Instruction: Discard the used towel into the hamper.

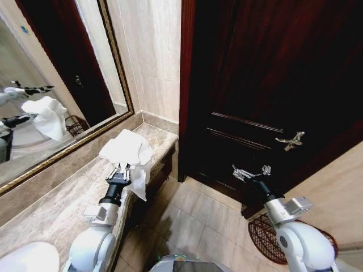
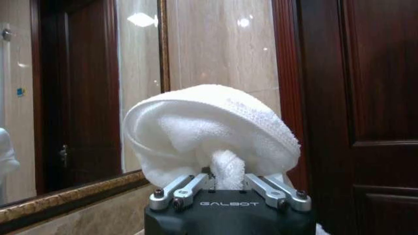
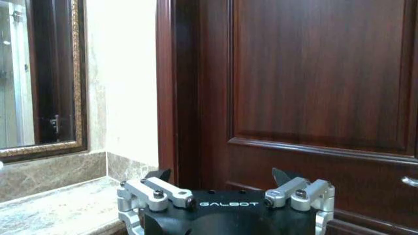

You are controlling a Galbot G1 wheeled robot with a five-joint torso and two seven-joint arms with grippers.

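Left claw [image 1: 120,173] grips the towel [image 1: 128,152] above the counter [image 1: 51,204] edge.
Towel hangs downward; right claw [image 1: 250,171] open near the door [image 1: 272,85], above the hamper [image 1: 264,238].

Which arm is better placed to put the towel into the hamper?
Probably the left. The left gripper already holds the towel above the counter. The right gripper is open and empty, though it hangs closer to the hamper on the floor at the robot's right.
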